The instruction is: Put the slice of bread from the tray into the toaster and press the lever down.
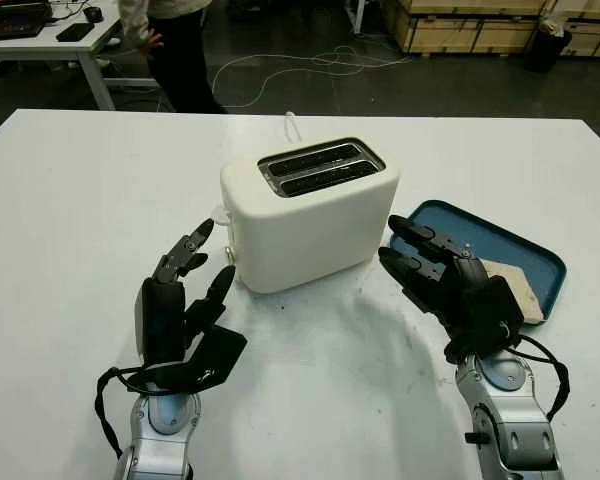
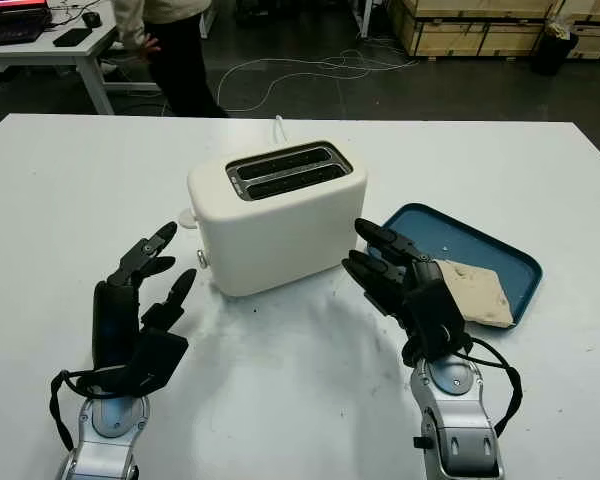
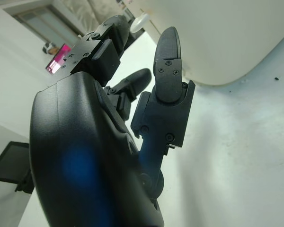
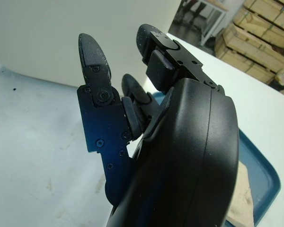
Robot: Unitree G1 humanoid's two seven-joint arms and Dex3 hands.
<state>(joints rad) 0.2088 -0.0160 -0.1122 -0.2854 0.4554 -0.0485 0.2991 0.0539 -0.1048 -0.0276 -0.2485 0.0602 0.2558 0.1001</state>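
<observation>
A cream two-slot toaster (image 1: pixel 310 215) stands mid-table with both top slots empty. A white knob (image 1: pixel 222 213) sticks out of its left end. To its right lies a blue tray (image 1: pixel 540 262) holding a slice of bread (image 2: pixel 475 290), partly hidden behind my right hand. My right hand (image 1: pixel 392 240) is open and hovers between the toaster's right end and the tray, holding nothing. My left hand (image 1: pixel 212 255) is open, just in front of the toaster's left end, fingertips close to the knob (image 3: pixel 141 21).
The white table (image 1: pixel 80 200) spreads wide to the left and front. Beyond its far edge a person (image 1: pixel 175 40) stands by a desk (image 1: pixel 50 40); cables lie on the floor and wooden crates are stacked at the back right.
</observation>
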